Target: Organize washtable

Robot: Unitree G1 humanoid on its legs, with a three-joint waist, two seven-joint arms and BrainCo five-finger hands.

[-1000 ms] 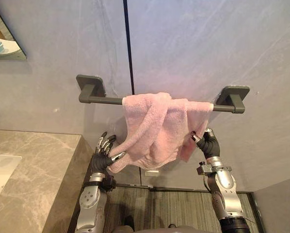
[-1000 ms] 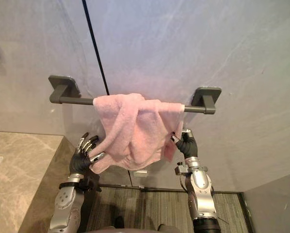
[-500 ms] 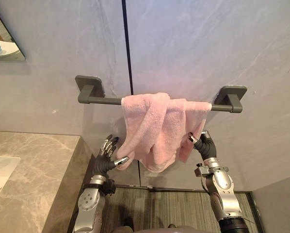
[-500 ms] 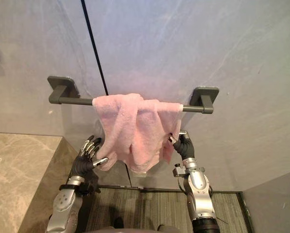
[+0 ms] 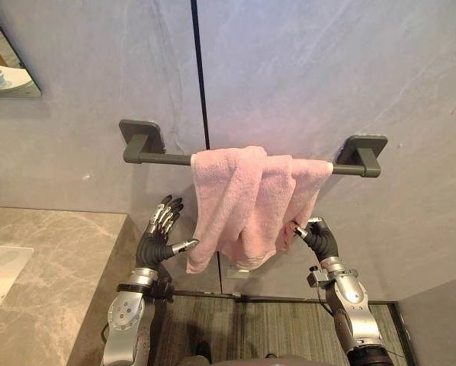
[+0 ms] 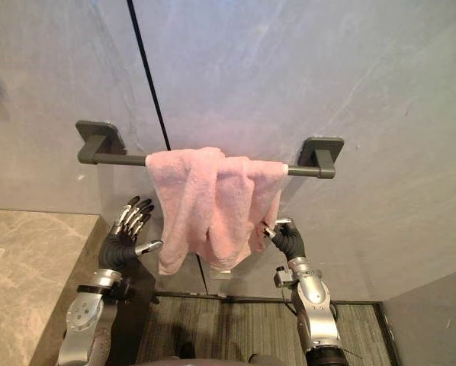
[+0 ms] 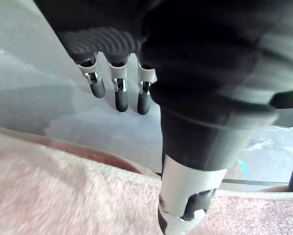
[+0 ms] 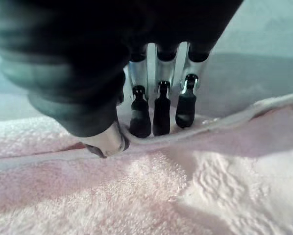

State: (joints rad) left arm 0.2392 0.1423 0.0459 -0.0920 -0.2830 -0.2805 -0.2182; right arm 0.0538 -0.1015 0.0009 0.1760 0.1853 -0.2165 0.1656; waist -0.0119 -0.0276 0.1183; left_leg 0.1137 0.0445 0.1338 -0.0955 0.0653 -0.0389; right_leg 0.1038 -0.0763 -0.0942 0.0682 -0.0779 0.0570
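The pink towel hangs bunched over the middle of the towel bar, whose long axis runs level along the wall, so spreading the cloth means drawing it sideways along that line. The right hand is below the bar's right end and is the one with a hold: in its wrist view the fingers and thumb pinch the hem of the towel's right flap. The left hand is on the opposite side, beside the tabletop, with its fingers spread and straight and nothing in them. Its thumb points across at the towel's hanging left edge, just beside it, and I cannot tell whether they touch. The longer bare stretch of bar lies above and to the left of the cloth, on the left hand's side, so I judge that hand better placed to take the loose left corner and pull it outward while the right anchors the other end
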